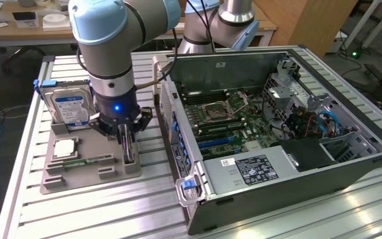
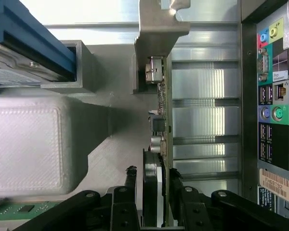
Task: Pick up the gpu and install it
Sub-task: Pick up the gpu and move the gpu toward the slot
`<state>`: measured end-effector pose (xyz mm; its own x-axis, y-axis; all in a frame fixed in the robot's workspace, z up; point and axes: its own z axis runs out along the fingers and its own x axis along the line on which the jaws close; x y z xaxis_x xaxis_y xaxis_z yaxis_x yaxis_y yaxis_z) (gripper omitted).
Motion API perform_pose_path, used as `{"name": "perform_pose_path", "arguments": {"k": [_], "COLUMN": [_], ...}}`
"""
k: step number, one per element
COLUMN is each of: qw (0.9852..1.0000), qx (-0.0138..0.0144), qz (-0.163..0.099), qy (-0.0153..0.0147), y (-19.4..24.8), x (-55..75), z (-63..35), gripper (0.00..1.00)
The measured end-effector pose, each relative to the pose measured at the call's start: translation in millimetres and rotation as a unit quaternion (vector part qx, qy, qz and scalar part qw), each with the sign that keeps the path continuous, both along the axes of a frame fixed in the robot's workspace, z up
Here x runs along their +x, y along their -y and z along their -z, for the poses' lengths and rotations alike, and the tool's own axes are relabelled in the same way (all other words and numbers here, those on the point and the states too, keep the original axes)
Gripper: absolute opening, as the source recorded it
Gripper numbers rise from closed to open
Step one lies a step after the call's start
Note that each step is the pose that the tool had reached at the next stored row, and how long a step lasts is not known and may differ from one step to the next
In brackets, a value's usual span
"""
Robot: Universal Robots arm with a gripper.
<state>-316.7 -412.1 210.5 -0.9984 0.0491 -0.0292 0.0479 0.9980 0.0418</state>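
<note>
- The hand (image 1: 127,149) (image 2: 152,172) is around the gpu (image 1: 129,158) (image 2: 161,120) but not clamped yet, with 1 finger at each face right by the black fan (image 2: 152,192).
- The gpu is stood on edge in the gray tray (image 1: 111,175), and its silvery bracket (image 2: 156,29) is seen at the end away from the fingers.
- On the same tray, a hard drive (image 1: 70,107) is propped upright and a green memory stick (image 1: 88,162) is laid flat, both near the card.
- The open computer case (image 1: 277,164) is parked on the surface (image 1: 78,214) at the exterior view's right of the tray, with its rear ports (image 2: 272,96) turned toward the gpu.
</note>
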Motion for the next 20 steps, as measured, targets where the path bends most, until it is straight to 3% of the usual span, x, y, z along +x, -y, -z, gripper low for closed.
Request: {"name": "perform_pose_path", "arguments": {"k": [7, 20], "qw": [1.0000, 1.0000], "qx": [-0.0002, -0.0003], "qz": [0.000, 0.000], "qy": [0.0000, -0.0001], "y": [-5.4, -4.8], "x": [0.1, 0.0], "z": [1.5, 3.5], "gripper": [0.39, 0.39]}}
